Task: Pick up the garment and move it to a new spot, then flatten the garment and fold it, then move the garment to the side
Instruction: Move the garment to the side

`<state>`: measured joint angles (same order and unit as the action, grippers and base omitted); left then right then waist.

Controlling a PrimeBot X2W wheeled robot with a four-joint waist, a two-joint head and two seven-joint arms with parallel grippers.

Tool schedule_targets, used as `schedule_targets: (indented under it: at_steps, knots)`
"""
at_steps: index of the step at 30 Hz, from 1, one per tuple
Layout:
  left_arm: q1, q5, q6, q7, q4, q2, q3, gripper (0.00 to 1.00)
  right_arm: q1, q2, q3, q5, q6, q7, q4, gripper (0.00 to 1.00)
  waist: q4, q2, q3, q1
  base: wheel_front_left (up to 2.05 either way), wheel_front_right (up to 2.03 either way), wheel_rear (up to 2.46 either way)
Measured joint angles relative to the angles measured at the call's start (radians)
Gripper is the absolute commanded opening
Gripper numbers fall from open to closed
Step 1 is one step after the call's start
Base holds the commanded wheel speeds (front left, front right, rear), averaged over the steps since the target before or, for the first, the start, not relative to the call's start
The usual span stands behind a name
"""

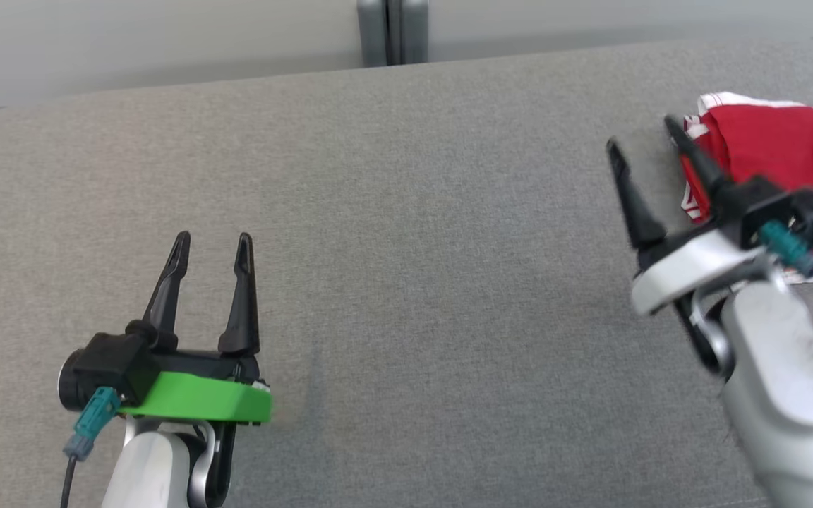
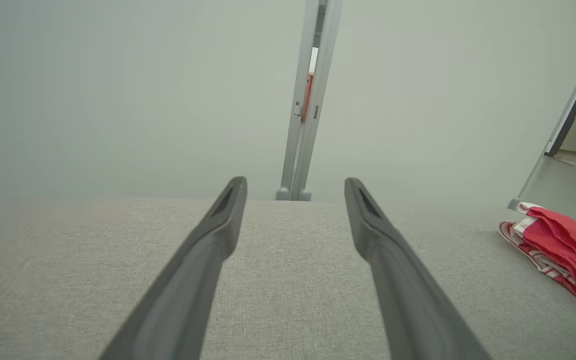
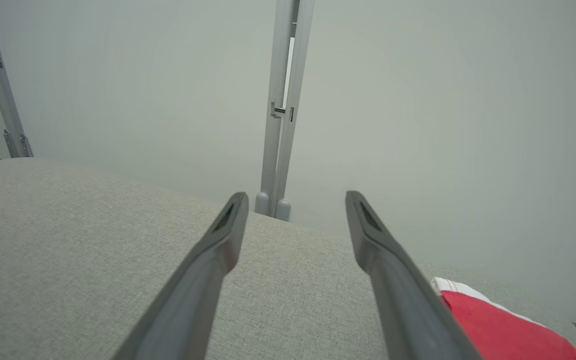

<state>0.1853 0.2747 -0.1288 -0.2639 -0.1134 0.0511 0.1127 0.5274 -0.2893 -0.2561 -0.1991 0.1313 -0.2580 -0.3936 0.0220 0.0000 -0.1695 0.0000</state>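
The bunched red fabric garment with white striped trim lies at the far right of the grey woven tabletop. The right gripper is just at the garment's left edge, long dark fingers spread with nothing between them. It's blurred there, so contact with the cloth is hard to call. The left gripper hovers on the near left, well apart from the garment, fingers spread wide and empty.

red garment, grey table, green-based left pincer
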Motion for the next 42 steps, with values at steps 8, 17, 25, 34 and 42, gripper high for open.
schedule_targets:
  at_steps: [8,17,25,34,42]
  knots:
    - [-0.062,-0.021,0.000,0.000,-0.007,-0.001,-0.006,1.00,-0.250,0.208,0.158,0.086,0.000,-0.005,0.230,1.00,-0.029,0.0000,0.047,0.0000,0.00,0.00,0.00]
    - [-0.099,-0.014,0.000,0.000,0.007,-0.001,-0.018,1.00,-0.404,0.238,0.179,0.091,0.000,-0.005,0.339,1.00,-0.027,0.0000,0.072,0.0000,0.00,0.00,0.00]
    - [-0.114,-0.019,0.015,0.000,0.021,-0.001,-0.018,1.00,-0.417,0.238,0.174,0.060,-0.001,-0.005,0.337,1.00,-0.019,0.0000,0.077,0.0000,0.00,0.00,0.00]
    - [-0.118,-0.029,0.028,0.000,0.030,-0.001,-0.016,1.00,-0.417,0.239,0.156,0.060,-0.001,-0.005,0.336,1.00,-0.015,0.0000,0.086,0.0000,0.00,0.00,0.00]
    - [-0.129,-0.029,0.041,0.000,0.011,-0.001,-0.015,1.00,-0.420,0.239,0.147,0.058,-0.001,-0.005,0.333,1.00,-0.009,0.0000,0.086,0.0000,0.00,0.00,0.00]
